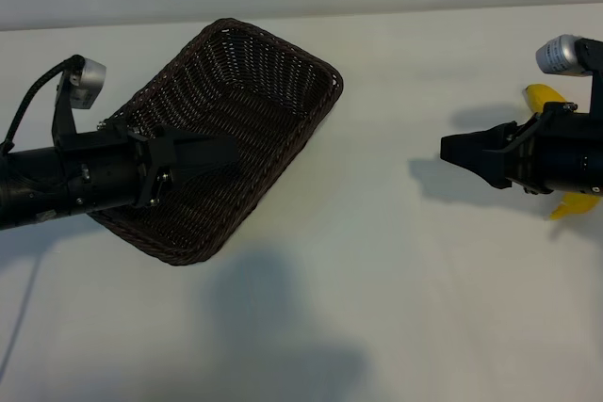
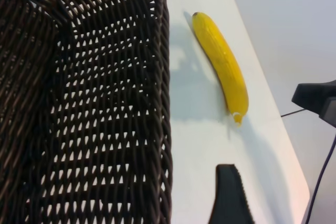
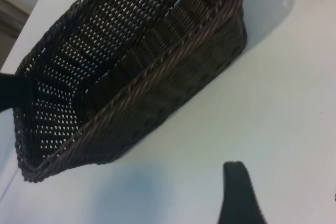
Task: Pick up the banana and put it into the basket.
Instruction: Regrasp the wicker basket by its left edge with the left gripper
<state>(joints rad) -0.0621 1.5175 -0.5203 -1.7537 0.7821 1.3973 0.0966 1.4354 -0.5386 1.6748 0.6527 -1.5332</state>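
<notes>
Above the near half of the basket (image 1: 247,101), at the left of the exterior view, the left gripper (image 1: 221,152) hangs with its black fingers parted and nothing between them. It points toward the middle of the table (image 1: 377,308). Its arm runs off the left edge, with a small silver camera (image 1: 89,77) standing on the wrist. In the left wrist view one dark fingertip (image 2: 230,192) shows low over the white surface, just beside the woven wall of the basket (image 2: 84,108).

Across the table, well apart from the basket, the right gripper (image 1: 462,150) points back toward the left arm. Its jaws also stand apart, and they hold nothing. The right wrist view shows one black fingertip (image 3: 239,192) over bare tabletop, with the basket (image 3: 157,82) farther off and tilted across the view.

The banana (image 1: 545,99) lies on the table at the far right, under and behind the right arm. In the exterior view only its two yellow ends show, one above the arm and one below it. The left wrist view shows the whole banana (image 2: 223,64), lying flat on the white surface beside the basket but not touching it, its pale stem tip toward the table's edge. Neither gripper touches it.

The basket sits at an angle on the table, dark brown, with a braided rim, and nothing lies inside it.
</notes>
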